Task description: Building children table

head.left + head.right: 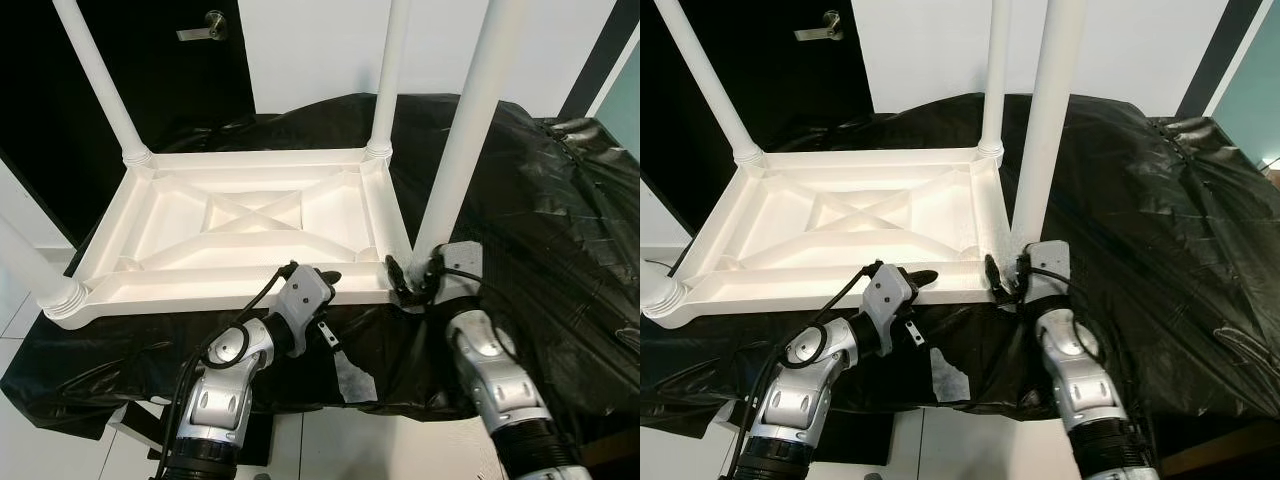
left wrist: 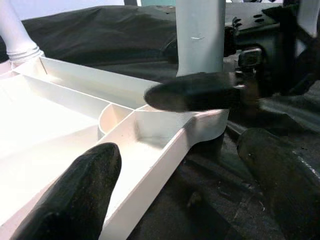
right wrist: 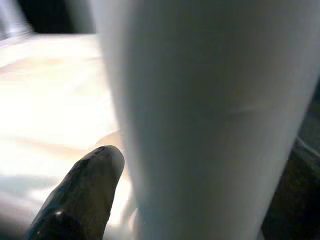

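Note:
A white plastic children's table [image 1: 200,298] lies upside down on a surface covered with a black sheet [image 1: 545,220]. White legs stand up from its back left [image 1: 100,80], back right [image 1: 388,75] and front left [image 1: 30,265] corners. A fourth leg [image 1: 465,130] stands tilted at the near right corner. My right gripper [image 1: 412,276] is shut around that leg's base. In the right wrist view one of its fingers [image 3: 82,192] lies against the leg [image 3: 210,115]. My left gripper [image 1: 325,279] is open at the table's near rim [image 2: 150,165], its fingers [image 2: 75,192] wide apart.
A black door with a metal handle [image 1: 207,25] stands behind the table on the left, with a white wall to its right. The black sheet hangs over the front edge, with a pale patch [image 1: 355,377] on it. Light floor tiles [image 1: 20,310] lie at the lower left.

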